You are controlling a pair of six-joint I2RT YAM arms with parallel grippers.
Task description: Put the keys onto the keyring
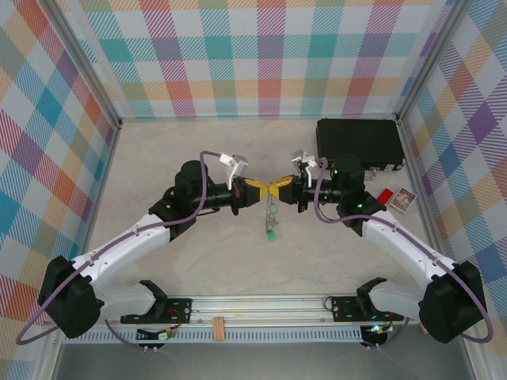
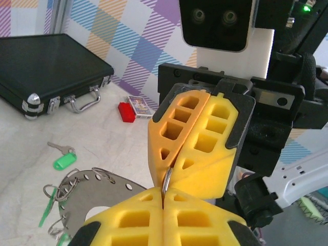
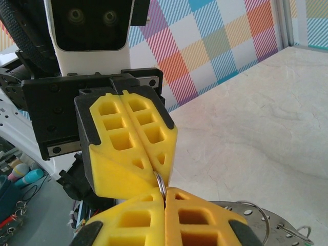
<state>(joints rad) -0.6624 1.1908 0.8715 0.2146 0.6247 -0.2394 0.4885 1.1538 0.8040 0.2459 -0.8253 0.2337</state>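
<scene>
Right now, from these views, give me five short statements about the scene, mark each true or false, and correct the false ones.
1. The left tool and the right tool are both closed on the same small wire ring. True.
2. The black case stands open. False: its lid is shut.
3. One key with a green tag lies on the table, apart from the keyring. True.
4. The red block sits on top of the black case. False: it lies on the table beside the card deck.
5. The keyring lies inside the black case. False: it is outside the case, next to the two tools.
</scene>
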